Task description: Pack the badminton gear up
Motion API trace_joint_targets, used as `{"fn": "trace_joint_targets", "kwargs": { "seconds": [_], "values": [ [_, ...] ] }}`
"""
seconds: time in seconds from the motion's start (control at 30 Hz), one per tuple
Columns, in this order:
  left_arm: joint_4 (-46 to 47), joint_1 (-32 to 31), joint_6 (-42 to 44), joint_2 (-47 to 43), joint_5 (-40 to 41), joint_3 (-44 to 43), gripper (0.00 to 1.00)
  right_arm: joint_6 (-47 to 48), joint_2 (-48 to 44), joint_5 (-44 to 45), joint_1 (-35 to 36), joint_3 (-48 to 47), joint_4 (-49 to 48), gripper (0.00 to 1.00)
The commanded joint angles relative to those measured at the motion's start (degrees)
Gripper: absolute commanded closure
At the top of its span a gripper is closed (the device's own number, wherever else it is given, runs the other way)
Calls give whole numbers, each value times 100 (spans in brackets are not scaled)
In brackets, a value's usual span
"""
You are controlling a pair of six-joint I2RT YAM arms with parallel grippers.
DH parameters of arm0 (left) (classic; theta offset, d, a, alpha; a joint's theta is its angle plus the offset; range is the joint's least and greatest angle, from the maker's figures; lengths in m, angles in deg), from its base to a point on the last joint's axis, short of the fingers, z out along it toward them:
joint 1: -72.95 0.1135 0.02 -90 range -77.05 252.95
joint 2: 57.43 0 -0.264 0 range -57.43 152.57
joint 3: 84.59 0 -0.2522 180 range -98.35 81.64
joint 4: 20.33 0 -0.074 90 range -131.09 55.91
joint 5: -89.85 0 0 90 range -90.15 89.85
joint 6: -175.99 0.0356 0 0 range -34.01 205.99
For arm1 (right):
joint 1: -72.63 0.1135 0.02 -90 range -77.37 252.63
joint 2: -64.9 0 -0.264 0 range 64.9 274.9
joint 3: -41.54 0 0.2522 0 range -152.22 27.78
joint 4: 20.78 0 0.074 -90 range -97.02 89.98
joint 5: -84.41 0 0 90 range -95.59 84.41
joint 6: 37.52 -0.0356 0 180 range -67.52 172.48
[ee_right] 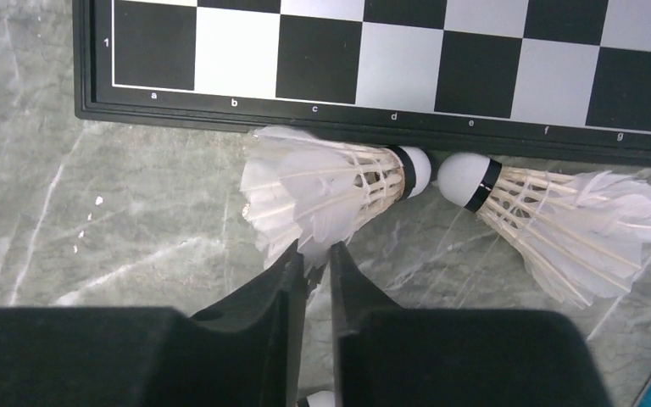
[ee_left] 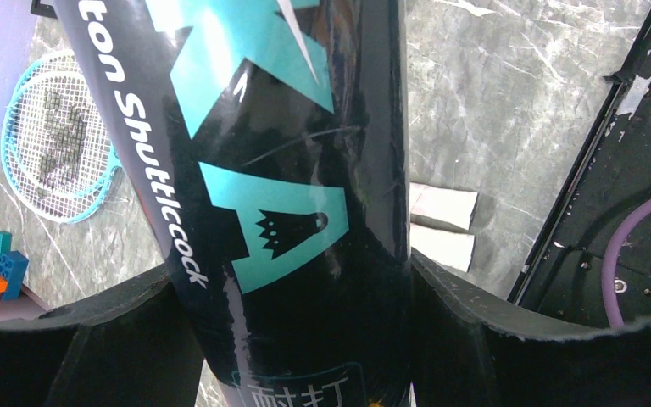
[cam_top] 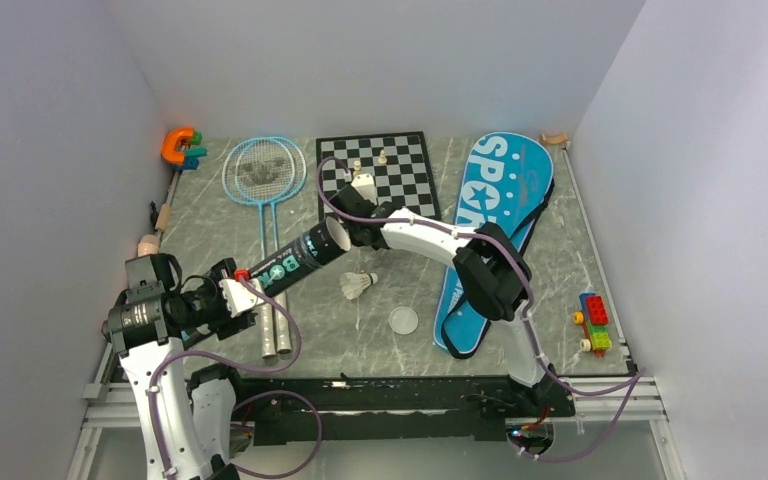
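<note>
Plain white walls (cam_top: 380, 60) enclose a grey marbled tabletop (cam_top: 200, 230) under even light.

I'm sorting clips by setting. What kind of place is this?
Likely a robot lab test cell: plain white walls box in a grey marble-patterned tabletop, white robot arms are mounted at its edge, and a black-and-white chessboard lies among unrelated props.

Tube (ee_left: 280, 170) cut off top, bottom. Chess pieces (cam_top: 382, 157) too small to identify.
</note>
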Motion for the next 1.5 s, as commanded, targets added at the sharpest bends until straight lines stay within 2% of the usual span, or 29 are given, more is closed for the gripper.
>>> {"fn": "trace_joint_targets", "kwargs": {
  "seconds": [0.0, 0.1, 0.23, 0.37, 0.6, 0.73, 0.97, 1.2, 1.47],
  "values": [
    [29, 28, 65, -61, -461, -136, 69, 42, -424, 354, -8, 63, -213, 88],
    [49, 28, 69, -97, -488, -121, 69, 68, -711, 441, -7, 128, -91, 100],
    [176, 34, 146, -185, -545, 36, 69, 13, -1541, 276, -19, 337, 186, 100],
    [172, 27, 461, -144, -736, 184, 69, -125, -3124, -310, -94, 964, 363, 100],
    [-279, 26, 1388, 333, -1089, 162, 71, -388, -5964, -2616, -959, 2465, 376, 100],
    [-651, 26, 2051, 558, -1280, 75, 72, -382, -6845, -4171, -1293, 2640, 475, 100],
    [-640, 27, 2305, 630, -1346, 107, 73, -788, -7222, -6569, -1301, 2705, -191, 100],
    [-609, 25, 2310, 586, -1353, 118, 74, -1138, -6787, -7475, -1296, 2707, -800, 100],
    [-720, 22, 2474, 585, -1415, 113, 74, -1144, -6143, -7747, -1154, 2543, -819, 100]
  ]
}}
